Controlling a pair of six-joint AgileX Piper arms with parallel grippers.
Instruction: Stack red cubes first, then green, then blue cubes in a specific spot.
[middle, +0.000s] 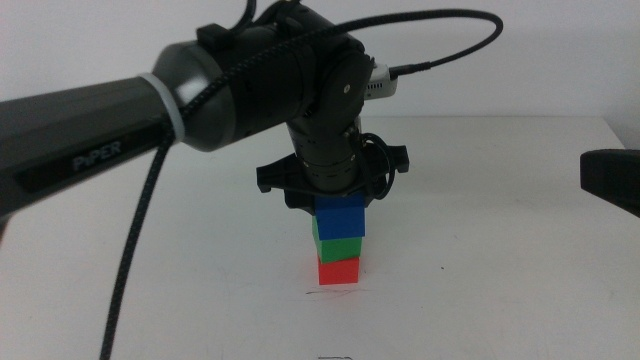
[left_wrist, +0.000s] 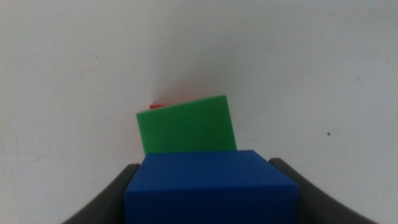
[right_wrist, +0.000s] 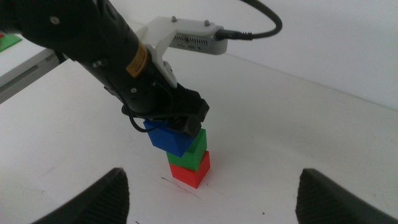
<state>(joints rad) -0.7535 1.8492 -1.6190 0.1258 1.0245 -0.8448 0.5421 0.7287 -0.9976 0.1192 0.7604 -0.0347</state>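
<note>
Blue cube (middle: 341, 218) is being held over the stack now, with the green cube (middle: 334, 246) under it and the red cube (middle: 339, 271) at the bottom on the white tabletop (middle: 500, 260). The red one rests right by the thin dark line (middle: 335, 292) that marks the spot, so the order and the place both look correct for the task.

The left gripper (middle: 338, 200) comes down at a slant over the tower, and its fingers (left_wrist: 109, 202) are pinching the blue cube from both sides, as the left wrist view shows. That grip from above makes sense, since it keeps the fingers clear of the two lower cubes. The stack isn't perfectly squared up: the green cube looks twisted a bit against the blue one, and the blue overhangs slightly in the right wrist view.

The right gripper (right_wrist: 211, 193) waits off to the side, well apart from the tower, fingers spread wide and holding nothing.

Probably all that's left is setting the blue cube down and letting go gently.
</note>
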